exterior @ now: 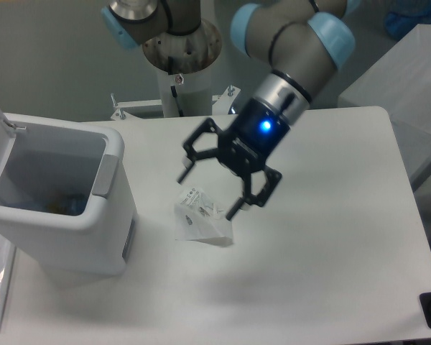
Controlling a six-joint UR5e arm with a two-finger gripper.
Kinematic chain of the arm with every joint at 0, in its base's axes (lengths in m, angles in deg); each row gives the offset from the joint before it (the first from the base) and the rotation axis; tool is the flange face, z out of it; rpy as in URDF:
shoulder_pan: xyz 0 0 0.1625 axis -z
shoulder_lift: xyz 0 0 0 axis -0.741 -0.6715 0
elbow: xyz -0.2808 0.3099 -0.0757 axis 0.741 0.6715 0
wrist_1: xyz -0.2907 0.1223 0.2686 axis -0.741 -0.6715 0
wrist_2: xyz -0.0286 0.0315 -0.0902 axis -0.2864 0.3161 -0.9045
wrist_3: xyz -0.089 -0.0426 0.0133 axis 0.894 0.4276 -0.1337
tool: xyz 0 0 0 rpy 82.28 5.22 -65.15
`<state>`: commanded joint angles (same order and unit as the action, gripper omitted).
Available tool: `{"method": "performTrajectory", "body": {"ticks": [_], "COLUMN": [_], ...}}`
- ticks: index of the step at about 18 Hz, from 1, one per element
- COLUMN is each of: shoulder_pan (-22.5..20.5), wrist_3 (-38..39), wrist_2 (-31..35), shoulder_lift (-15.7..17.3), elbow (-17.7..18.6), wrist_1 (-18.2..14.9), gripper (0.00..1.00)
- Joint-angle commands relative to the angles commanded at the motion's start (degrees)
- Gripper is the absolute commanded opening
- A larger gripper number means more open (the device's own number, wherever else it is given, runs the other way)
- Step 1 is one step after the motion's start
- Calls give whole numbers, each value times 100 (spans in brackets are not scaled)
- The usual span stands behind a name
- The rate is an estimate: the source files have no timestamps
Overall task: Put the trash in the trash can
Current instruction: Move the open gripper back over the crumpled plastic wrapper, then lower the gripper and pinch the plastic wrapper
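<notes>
White crumpled translucent plastic wrapper (201, 219) lies mid-worktop, not yet binned; black two-finger gripper (207, 192) hovers above it, jaws wide, empty; boxy white trash can (72, 230) stands open at left edge.

The arm reaches down from the far side of the scene, its grey links and pale blue joint caps bending over toward the middle. The wrist slopes down and to the left, silver collar then black body, with a blue light glowing on it. The gripper (207, 194) hangs in the air with its two black fingers spread wide apart, nothing between them. One finger (189, 154) points down on the left, the other (255, 194) sits lower and to the right, both tips angled toward the near left.
</notes>
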<state>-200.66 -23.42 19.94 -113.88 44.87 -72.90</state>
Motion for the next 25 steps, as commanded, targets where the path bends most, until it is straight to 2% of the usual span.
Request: {"method": "performTrajectory", "body": {"ticks": [3, 8, 13, 25], "shoulder_pan": [105, 588, 835, 1309], "wrist_3": [-9, -35, -97, 9], "wrist_2": [624, 1793, 2664, 4256], "shoulder_lift": [-44, -289, -352, -747], "elbow": [106, 132, 448, 510], "wrist_1": [0, -9, -9, -26], "gripper": [100, 100, 100, 100]}}
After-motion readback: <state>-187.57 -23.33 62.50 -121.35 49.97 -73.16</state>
